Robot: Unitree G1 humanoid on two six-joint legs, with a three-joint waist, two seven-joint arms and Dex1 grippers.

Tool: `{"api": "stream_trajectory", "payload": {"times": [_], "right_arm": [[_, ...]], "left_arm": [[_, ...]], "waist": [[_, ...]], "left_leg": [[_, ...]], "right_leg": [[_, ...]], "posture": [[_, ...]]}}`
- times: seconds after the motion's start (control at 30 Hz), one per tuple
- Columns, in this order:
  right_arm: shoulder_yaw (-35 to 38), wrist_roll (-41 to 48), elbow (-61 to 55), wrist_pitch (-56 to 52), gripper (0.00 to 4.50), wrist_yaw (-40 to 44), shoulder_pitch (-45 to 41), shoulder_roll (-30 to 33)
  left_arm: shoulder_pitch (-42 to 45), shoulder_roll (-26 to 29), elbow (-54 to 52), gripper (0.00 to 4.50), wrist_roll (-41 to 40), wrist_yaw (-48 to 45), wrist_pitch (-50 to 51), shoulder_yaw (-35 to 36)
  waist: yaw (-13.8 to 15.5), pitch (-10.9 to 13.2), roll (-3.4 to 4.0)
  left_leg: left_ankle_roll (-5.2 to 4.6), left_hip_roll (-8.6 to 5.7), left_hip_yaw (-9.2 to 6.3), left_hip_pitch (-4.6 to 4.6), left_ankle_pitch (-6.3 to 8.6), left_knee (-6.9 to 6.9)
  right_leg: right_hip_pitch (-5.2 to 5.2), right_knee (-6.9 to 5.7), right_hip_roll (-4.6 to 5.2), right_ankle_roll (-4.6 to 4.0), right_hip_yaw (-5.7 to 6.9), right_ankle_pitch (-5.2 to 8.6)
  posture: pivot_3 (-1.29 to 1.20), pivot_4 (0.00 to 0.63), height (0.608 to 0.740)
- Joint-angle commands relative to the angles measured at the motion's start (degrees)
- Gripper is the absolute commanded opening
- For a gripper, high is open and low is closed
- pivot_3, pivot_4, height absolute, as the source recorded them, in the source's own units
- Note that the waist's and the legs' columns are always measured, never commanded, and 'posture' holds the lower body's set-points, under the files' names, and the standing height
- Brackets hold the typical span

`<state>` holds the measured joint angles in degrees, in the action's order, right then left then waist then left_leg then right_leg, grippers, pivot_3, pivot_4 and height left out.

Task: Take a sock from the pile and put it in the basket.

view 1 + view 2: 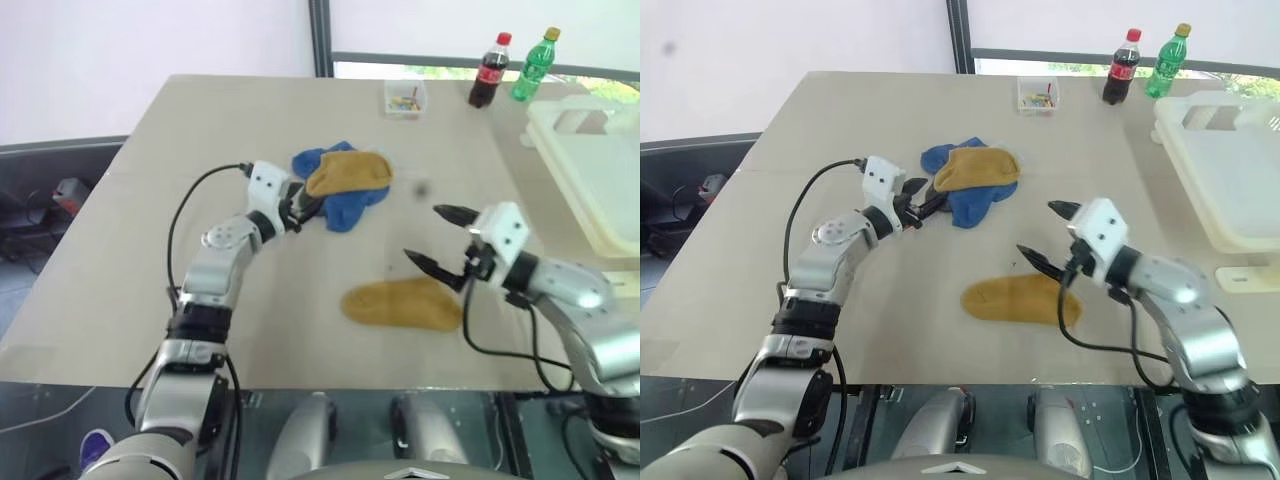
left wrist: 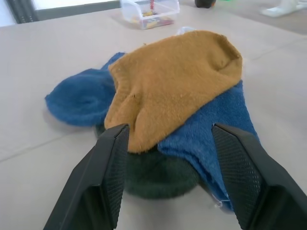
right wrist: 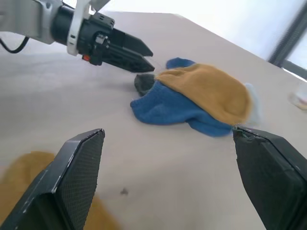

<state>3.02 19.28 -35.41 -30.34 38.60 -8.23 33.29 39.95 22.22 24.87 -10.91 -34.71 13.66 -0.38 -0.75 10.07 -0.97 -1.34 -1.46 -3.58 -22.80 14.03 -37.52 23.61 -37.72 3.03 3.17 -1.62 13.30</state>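
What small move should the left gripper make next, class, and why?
Probably ease forward and close: the left gripper is open at the near edge of the pile, its fingers either side of the mustard sock, nothing held.

Open left hand [image 2: 168,158] at pile [image 2: 158,110], mustard sock [image 2: 172,81] topmost

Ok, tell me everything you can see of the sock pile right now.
The pile is a small heap of fuzzy short socks mid-table: a mustard-yellow sock lies flat on top, draped over blue socks, with a dark green one bunched underneath at the near edge. The left end effector, open, is at that edge, its fingers straddling the yellow sock's tip. A separate mustard sock lies apart, nearer the robot.
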Motion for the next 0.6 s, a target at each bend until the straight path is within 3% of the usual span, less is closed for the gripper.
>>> {"api": "stream_trajectory", "payload": {"times": [0.03, 0.33, 0.43, 0.57, 0.6], "right_arm": [[3.5, 2.1, -8.3, -5.1, 4.43, -4.0, 2.6, 0.6], [4.7, 1.7, -13.4, -9.2, 4.43, -11.0, 5.1, -0.4], [4.7, 1.5, -14.2, -9.5, 4.50, -12.3, 5.8, -0.5], [5.0, 1.3, -15.0, -9.6, 4.50, -13.6, 7.1, -0.5], [5.0, 1.4, -15.1, -9.5, 4.50, -13.9, 7.2, -0.4]], "left_arm": [[6.2, -0.9, 9.3, 2.93, 2.2, -2.5, -4.6, -1.2], [20.1, -4.5, 34.5, 2.93, 8.3, -2.6, -13.3, -2.9], [22.0, -4.9, 38.7, 2.17, 9.5, -2.4, -15.1, -2.5], [23.2, -5.0, 40.8, 0.09, 9.5, -3.1, -16.2, -1.2], [23.4, -5.0, 41.0, 0.09, 9.2, -3.3, -16.3, -0.7]], "waist": [[0.1, 0.0, -0.02], [0.0, 0.0, -0.07], [0.0, 0.0, -0.08], [0.0, 0.0, -0.08], [0.0, 0.0, -0.08]], "left_leg": [[0.00, -0.04, -0.01, -0.02, 0.00, -0.03], [-0.02, -0.24, -0.02, -0.09, 0.00, -0.08], [-0.02, -0.24, -0.02, -0.11, 0.00, -0.08], [-0.02, -0.24, -0.04, -0.11, 0.01, -0.08], [-0.02, -0.24, -0.04, -0.11, 0.01, -0.08]], "right_leg": [[0.00, 0.01, 0.02, 0.01, 0.01, 0.00], [0.00, 0.03, 0.02, 0.03, 0.05, 0.01], [0.00, 0.04, 0.02, 0.04, 0.05, 0.01], [0.00, 0.04, 0.02, 0.04, 0.06, 0.01], [0.00, 0.03, 0.02, 0.04, 0.06, 0.02]], "posture": [[0.00, 0.150, 0.740], [0.00, 0.150, 0.740], [0.00, 0.150, 0.740], [0.00, 0.150, 0.740], [0.00, 0.150, 0.740]]}}
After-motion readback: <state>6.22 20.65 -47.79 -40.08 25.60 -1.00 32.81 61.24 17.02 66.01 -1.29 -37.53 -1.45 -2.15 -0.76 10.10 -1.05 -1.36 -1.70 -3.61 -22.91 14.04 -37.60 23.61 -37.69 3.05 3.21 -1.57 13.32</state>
